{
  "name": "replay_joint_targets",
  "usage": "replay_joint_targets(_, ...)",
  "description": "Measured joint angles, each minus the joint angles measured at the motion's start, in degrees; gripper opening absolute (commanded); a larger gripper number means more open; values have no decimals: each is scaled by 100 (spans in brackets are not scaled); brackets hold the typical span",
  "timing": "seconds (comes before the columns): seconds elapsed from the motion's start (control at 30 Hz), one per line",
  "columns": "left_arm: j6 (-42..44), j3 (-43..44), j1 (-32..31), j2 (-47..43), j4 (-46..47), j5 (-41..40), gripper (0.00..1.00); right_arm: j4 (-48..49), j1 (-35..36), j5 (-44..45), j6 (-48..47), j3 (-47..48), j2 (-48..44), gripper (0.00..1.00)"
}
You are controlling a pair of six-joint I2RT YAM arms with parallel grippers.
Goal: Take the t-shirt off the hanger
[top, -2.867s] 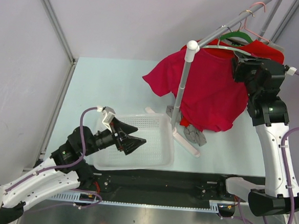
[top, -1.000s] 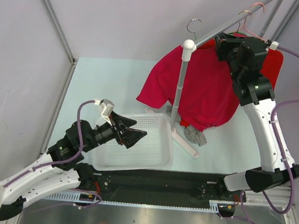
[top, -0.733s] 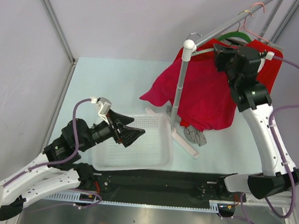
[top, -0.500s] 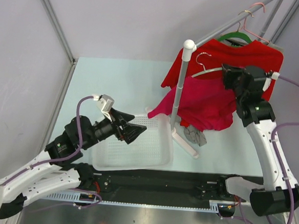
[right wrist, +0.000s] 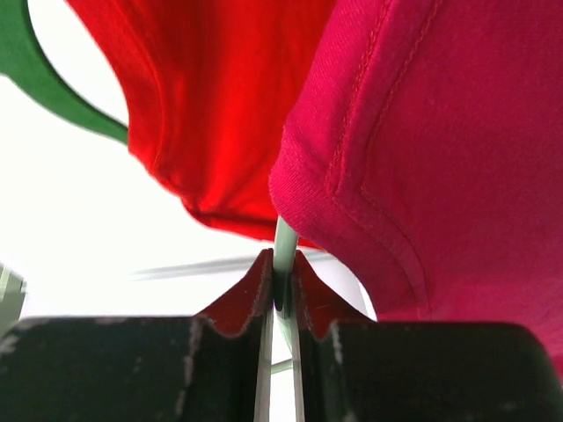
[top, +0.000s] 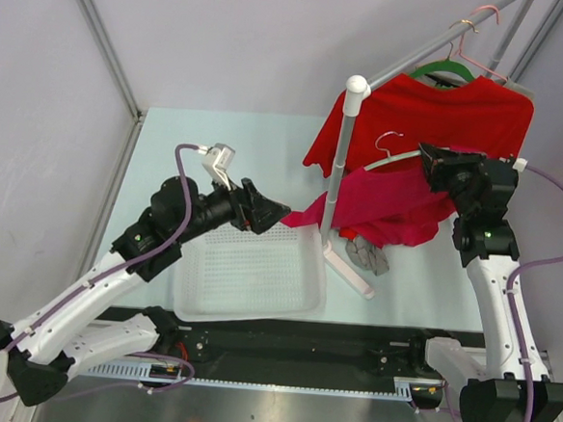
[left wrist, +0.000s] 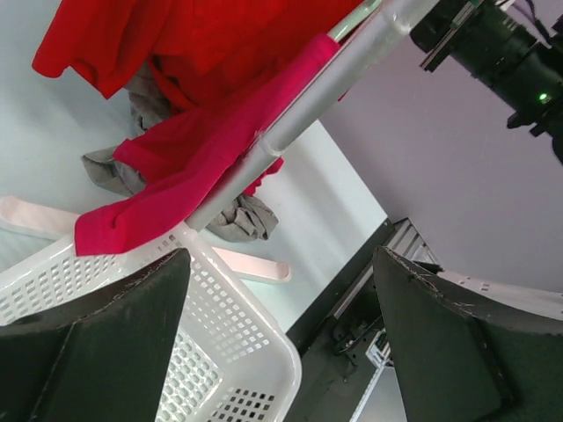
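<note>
The crimson t-shirt (top: 390, 207) hangs on the pale grey hanger (top: 391, 159), off the rail, behind the white rack post. My right gripper (top: 430, 162) is shut on the hanger's arm; in the right wrist view its fingers (right wrist: 264, 286) pinch the thin bar (right wrist: 284, 239) below the shirt's collar (right wrist: 440, 158). My left gripper (top: 270, 215) is open and empty above the basket's far edge, just left of the shirt's hanging sleeve (top: 305, 216). The sleeve (left wrist: 176, 171) shows in the left wrist view ahead of the open gripper (left wrist: 277, 294).
A brighter scarlet t-shirt (top: 434, 104) hangs on a green hanger (top: 444, 68) on the rail, beside a pink wire hanger (top: 482, 37). The white rack post (top: 341, 162) stands between the arms. A white mesh basket (top: 299, 299) lies below. Grey cloth (top: 365, 254) lies by the rack's foot.
My right gripper has lifted the hanger with the crimson t-shirt off the rail and lowered it in front of the scarlet shirt. My left arm has risen and moved right toward the sleeve.
</note>
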Motion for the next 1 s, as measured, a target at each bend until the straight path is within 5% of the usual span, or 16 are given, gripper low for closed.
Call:
replay_joint_targets(0.23, -162, 597, 632, 796, 116, 859, 84, 223, -85, -619, -72, -94, -87, 0)
replay_joint_targets(0.43, -2, 1147, 887, 1458, -57, 1333, 70, 339, -229, -946, -118, -256, -258, 0)
replay_joint_targets(0.67, -11, 1773, 894, 2365, 61, 2170, 84, 702, -173, -1060, -72, -358, -138, 0)
replay_joint_targets(1.0, 142, 1897, 894, 3049, 293, 2706, 75, 933, 258, -844, 468, -343, 70, 0)
